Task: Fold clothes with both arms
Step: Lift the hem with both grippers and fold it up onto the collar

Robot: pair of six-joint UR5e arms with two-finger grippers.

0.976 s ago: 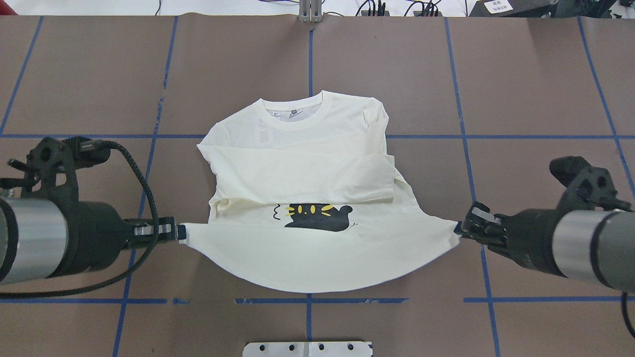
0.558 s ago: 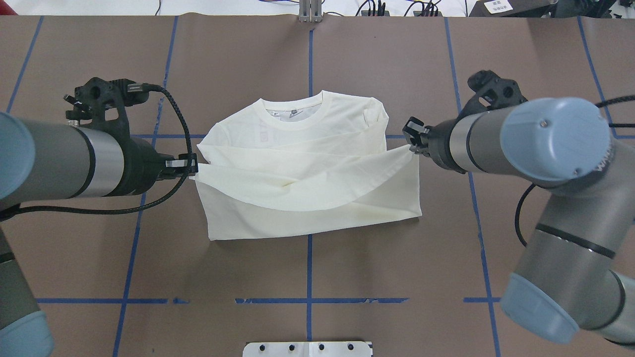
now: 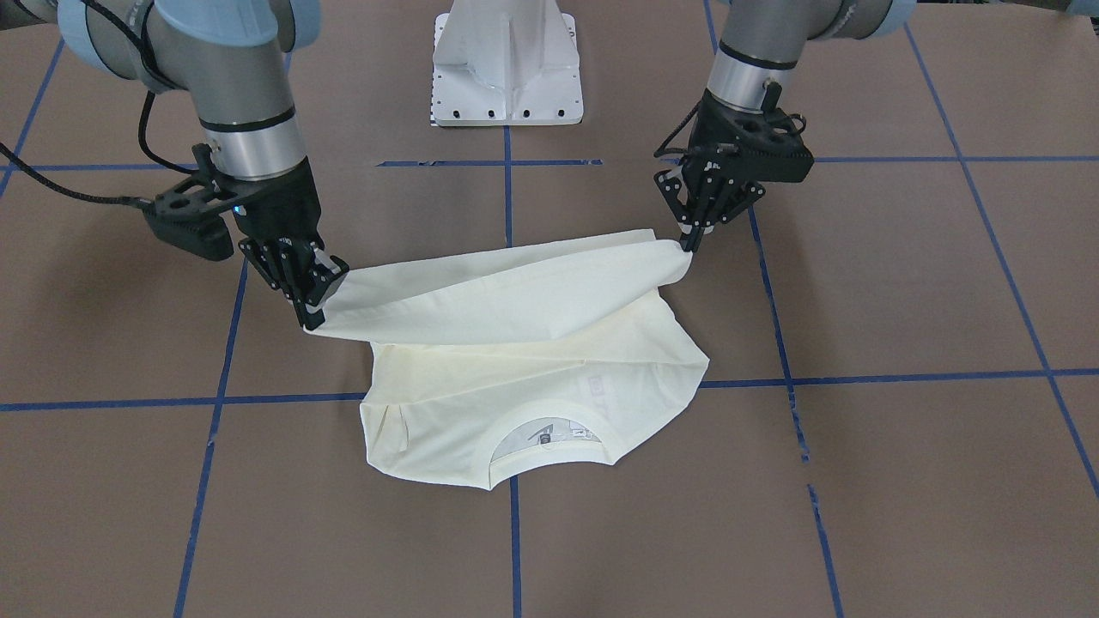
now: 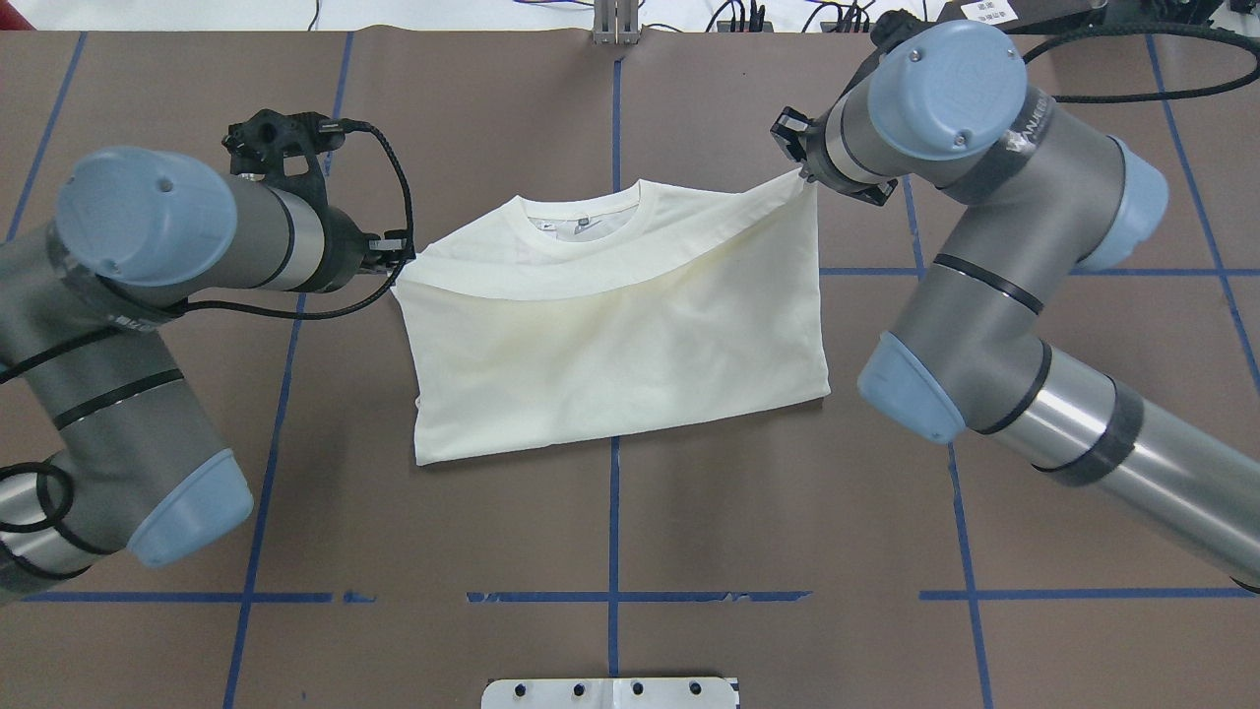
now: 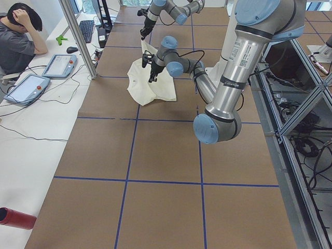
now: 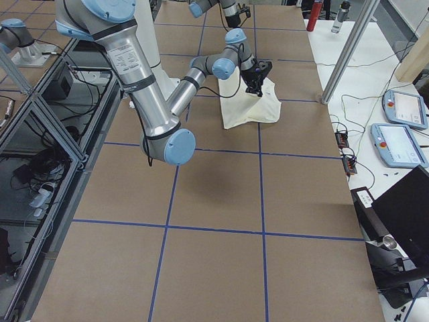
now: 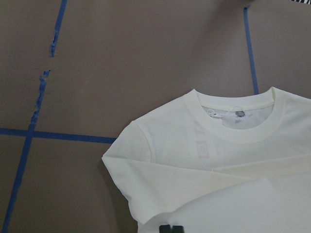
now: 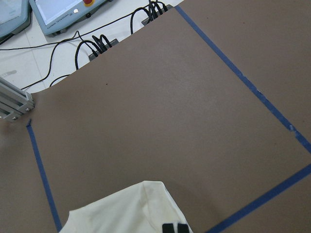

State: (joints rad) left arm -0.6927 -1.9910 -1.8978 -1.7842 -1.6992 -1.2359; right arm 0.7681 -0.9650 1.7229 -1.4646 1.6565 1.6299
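Brown bench (image 4: 610,128) w/ blue tape grid (image 4: 612,512): cream shirt (image 4: 610,345) lies mid-bench, collar away from robot. L fingers (image 3: 694,230) clenched on one hem corner, R fingers (image 3: 302,296) on the other. Both corners are held off the bench, hem sagging between them just below collar.

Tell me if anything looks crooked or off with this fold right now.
The fold is skewed. The right gripper holds its corner of the shirt farther toward the collar end than the left gripper does, so the lifted hem slants and sags in the middle.
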